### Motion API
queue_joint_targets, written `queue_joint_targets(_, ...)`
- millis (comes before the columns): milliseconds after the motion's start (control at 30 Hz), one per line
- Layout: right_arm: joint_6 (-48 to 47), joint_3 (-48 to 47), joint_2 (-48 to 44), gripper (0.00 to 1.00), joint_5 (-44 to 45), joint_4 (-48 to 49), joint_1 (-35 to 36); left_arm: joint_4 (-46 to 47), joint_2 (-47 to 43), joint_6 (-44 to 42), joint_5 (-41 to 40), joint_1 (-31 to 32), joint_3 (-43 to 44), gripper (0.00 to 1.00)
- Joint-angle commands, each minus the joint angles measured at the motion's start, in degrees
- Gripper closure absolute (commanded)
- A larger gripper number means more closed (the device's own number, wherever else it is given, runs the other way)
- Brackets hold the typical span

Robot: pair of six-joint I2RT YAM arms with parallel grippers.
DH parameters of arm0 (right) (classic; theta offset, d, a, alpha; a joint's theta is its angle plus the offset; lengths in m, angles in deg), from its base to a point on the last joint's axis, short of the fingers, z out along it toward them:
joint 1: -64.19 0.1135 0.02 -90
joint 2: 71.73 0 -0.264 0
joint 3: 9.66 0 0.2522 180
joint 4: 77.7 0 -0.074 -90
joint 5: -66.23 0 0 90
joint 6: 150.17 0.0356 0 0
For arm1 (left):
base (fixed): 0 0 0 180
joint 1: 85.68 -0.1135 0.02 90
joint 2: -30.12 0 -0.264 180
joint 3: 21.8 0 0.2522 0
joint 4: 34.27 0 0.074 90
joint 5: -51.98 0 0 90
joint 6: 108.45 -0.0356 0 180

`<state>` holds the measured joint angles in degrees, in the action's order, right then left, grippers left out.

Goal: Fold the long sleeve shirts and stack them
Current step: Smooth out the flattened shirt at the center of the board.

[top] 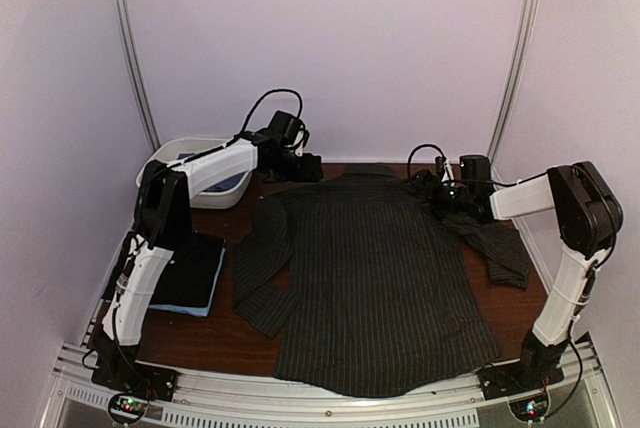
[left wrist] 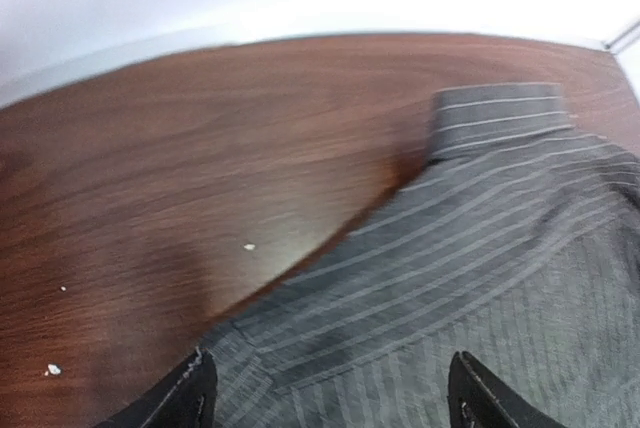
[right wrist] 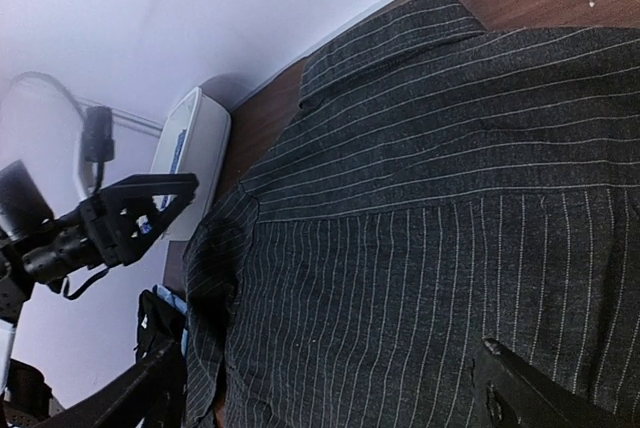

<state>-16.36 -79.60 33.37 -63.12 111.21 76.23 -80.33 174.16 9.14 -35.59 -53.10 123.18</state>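
Note:
A dark charcoal pinstriped shirt [top: 375, 278] lies spread flat on the table, back up, collar [top: 370, 170] at the far end and hem at the near edge. Its left sleeve [top: 258, 273] and right sleeve [top: 503, 248] lie beside the body. My left gripper [top: 305, 168] is open and empty just above the shirt's left shoulder; in the left wrist view [left wrist: 330, 403] the jaws straddle the shoulder seam. My right gripper [top: 432, 190] is open and empty over the right shoulder; in the right wrist view [right wrist: 330, 398] it looks across the yoke [right wrist: 450, 128].
A folded stack [top: 190, 273], black cloth on light blue, lies at the left edge by the left arm. A white oval tub [top: 200, 166] stands at the back left and also shows in the right wrist view [right wrist: 190, 158]. Bare wood [left wrist: 200, 168] shows beyond the left shoulder.

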Motion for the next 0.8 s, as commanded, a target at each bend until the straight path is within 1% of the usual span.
queue_joint_targets(0,-1.94,0.57,2.13,0.0,3.76,-1.35,-0.34,1.65,-10.28,-2.13,-0.39,1.83,-3.96,0.18)
queue_joint_targets(167,-2.15,1.34,3.9,0.0,4.09,-2.59,-1.72,4.17,-17.36,-0.57,1.73,4.72,-18.01,0.19)
queue_joint_targets(300,-3.77,4.09,2.31,0.0,6.37,-4.67,-2.51,8.01,-23.56,0.86,2.71,8.08,-30.71,0.19)
queue_joint_targets(433,-4.64,7.09,0.4,0.0,7.7,-4.96,-2.97,12.03,-26.83,2.57,3.57,11.23,-40.93,0.19)
queue_joint_targets(567,-5.2,7.82,0.48,0.0,8.76,-5.31,-3.11,14.16,-26.46,4.72,3.66,11.89,-46.71,0.19)
queue_joint_targets(600,-5.27,7.51,0.92,0.0,8.7,-5.54,-3.22,14.37,-26.12,4.82,3.37,11.89,-47.05,0.19)
queue_joint_targets(767,-6.75,3.47,4.51,0.0,8.94,-7.39,-4.46,12.97,-21.91,3.87,-1.15,11.23,-44.31,0.18)
